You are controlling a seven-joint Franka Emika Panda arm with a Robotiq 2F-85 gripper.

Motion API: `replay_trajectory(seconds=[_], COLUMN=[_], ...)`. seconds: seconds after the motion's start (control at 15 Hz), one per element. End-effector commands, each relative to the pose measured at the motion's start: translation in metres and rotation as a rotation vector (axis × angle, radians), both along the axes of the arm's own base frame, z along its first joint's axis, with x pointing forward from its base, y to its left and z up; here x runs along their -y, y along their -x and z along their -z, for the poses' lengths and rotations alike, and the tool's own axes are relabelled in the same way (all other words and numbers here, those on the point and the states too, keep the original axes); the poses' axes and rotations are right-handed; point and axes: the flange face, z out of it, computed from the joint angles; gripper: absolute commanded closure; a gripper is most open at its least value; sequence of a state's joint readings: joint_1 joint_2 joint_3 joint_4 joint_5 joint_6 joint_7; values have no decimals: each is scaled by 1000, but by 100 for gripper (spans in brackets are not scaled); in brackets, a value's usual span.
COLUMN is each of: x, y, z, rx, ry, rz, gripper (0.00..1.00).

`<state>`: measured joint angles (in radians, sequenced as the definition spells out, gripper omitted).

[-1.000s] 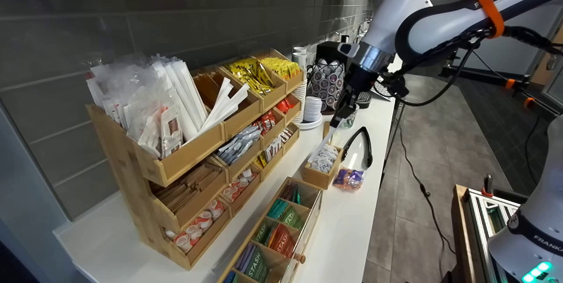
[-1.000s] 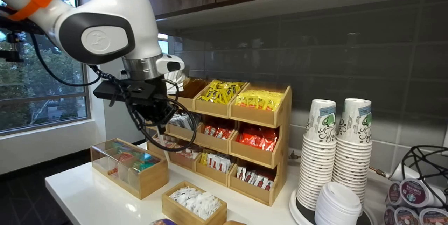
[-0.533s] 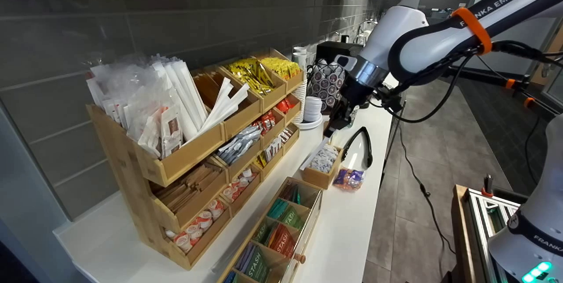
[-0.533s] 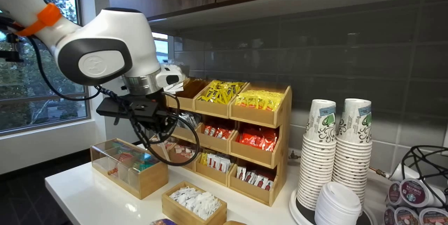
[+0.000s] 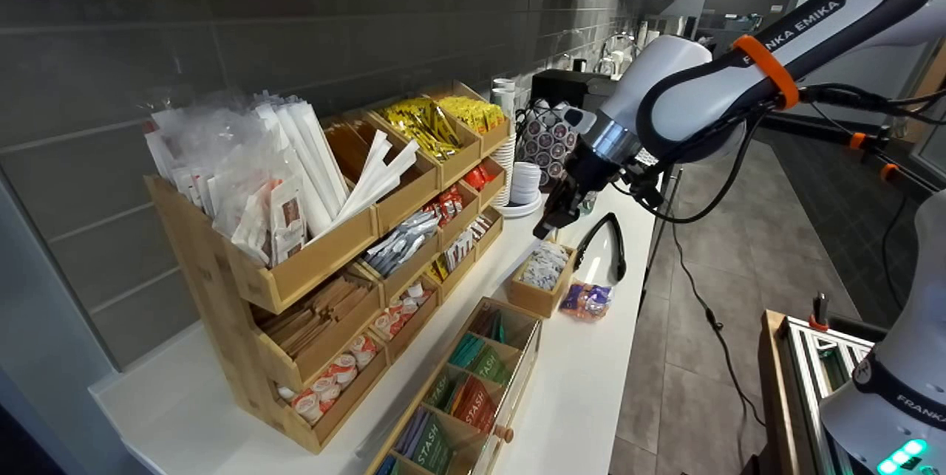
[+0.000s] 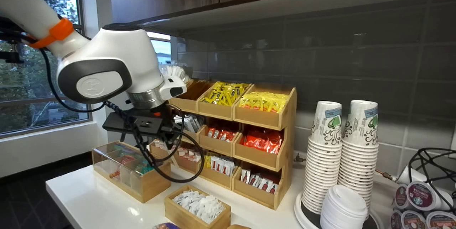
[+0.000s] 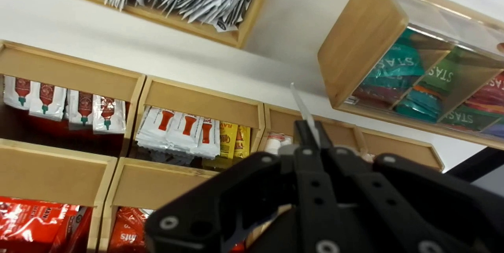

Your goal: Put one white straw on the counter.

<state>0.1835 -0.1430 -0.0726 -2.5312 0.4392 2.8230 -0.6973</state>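
arm [image 5: 709, 94] sloping down | wrist [image 5: 612, 139] tilted | tool [image 7: 312, 129] pinched together, pointing obliquely downward

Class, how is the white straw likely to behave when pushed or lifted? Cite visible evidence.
The white straw is probably fairly stiff: it juts straight from the gripper with no visible sag. Being so thin, it is likely very light. Its far end, unsupported, might swing aside if nudged.

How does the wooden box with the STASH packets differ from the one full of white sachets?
The STASH box is longer than the sachet box.
The STASH box is split into compartments; the sachet box shows no dividers.
The STASH box has a clear panel with a knob; the sachet box is open on top.
Both are wooden and stand on the white counter.
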Motion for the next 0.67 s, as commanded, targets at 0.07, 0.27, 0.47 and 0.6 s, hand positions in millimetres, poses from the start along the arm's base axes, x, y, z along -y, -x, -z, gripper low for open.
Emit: replay_trajectory(seconds=[0.07, 0.27, 0.47, 0.6], x=[-1, -1, 3, 5], y=[1, 1, 3, 3], z=[13, 16, 16, 16], rx=[3, -6, -7, -13], ry=[-40, -66, -80, -88], rz=[21, 33, 43, 52], gripper=[72, 49, 28, 12])
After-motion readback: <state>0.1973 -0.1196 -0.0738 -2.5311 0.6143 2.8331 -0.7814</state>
